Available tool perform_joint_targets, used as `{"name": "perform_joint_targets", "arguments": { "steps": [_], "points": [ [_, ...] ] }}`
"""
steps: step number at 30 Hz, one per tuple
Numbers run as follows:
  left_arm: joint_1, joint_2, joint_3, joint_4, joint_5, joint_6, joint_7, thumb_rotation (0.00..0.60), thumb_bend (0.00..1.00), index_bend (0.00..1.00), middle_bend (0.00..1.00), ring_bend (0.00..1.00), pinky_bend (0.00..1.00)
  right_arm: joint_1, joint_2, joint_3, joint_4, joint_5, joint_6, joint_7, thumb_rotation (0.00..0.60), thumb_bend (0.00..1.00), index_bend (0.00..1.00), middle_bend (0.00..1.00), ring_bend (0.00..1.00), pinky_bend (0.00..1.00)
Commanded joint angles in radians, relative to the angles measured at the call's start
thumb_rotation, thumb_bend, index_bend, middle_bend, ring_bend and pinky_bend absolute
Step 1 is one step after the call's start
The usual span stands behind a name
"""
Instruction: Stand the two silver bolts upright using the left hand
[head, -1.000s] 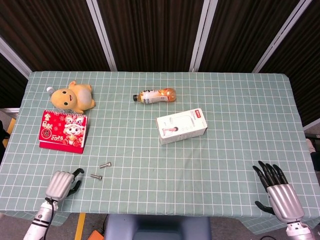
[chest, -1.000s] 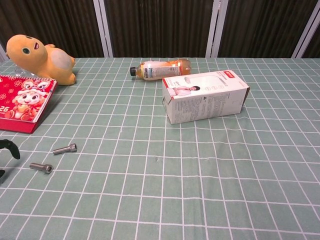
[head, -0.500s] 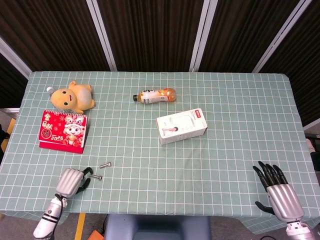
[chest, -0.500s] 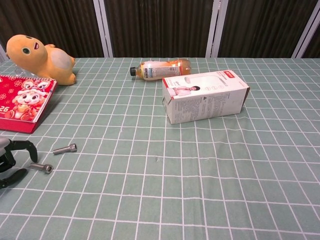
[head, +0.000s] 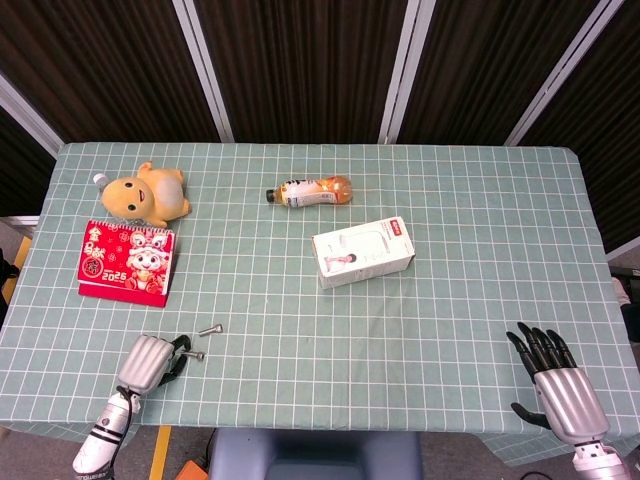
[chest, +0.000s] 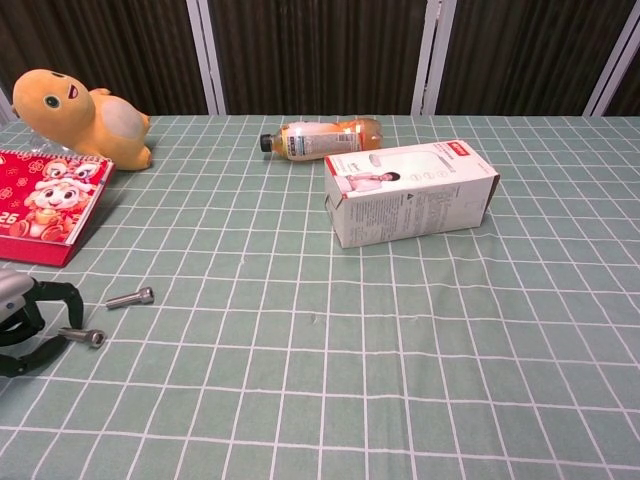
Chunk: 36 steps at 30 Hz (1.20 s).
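Note:
Two small silver bolts lie flat on the green checked cloth at the front left. The nearer bolt (head: 194, 354) (chest: 84, 336) lies right by the fingertips of my left hand (head: 150, 362) (chest: 22, 322). That hand's dark fingers curve around the bolt's left end with a gap between them; nothing is lifted. The farther bolt (head: 209, 329) (chest: 131, 297) rests a little beyond and to the right, untouched. My right hand (head: 556, 384) hovers open at the front right corner, fingers spread, far from both bolts.
A red calendar (head: 128, 263) and a yellow plush toy (head: 146, 195) sit behind the bolts on the left. A lying drink bottle (head: 310, 191) and a white carton (head: 362, 252) occupy the table's middle. The front edge runs just under my left hand.
My left hand has slid to the right along the front edge until its fingertips reach the nearer bolt. Both bolts and my right hand have stayed put.

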Motion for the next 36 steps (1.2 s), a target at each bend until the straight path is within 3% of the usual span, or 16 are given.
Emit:
{"name": "perform_joint_targets", "arguments": {
  "steps": [1,16,36],
  "points": [
    [-0.002,-0.001,0.001,0.001,-0.001,-0.001,0.005,0.600,0.45,0.50,1.00,1.00,1.00,0.000,0.001,0.000,-0.001,0.002,-0.001,-0.001,0.600,0.16,0.00,0.00,0.00,0.00],
    [-0.006,0.012,0.002,-0.018,-0.001,0.024,0.011,0.600,0.45,0.55,1.00,1.00,1.00,0.001,0.000,0.000,-0.002,0.005,-0.005,-0.004,0.600,0.16,0.00,0.00,0.00,0.00],
    [-0.005,0.099,0.032,-0.196,0.037,0.053,0.124,0.600,0.45,0.54,1.00,1.00,1.00,0.002,0.004,-0.005,-0.004,0.002,-0.006,0.000,0.600,0.16,0.00,0.00,0.00,0.00]
  ]
}}
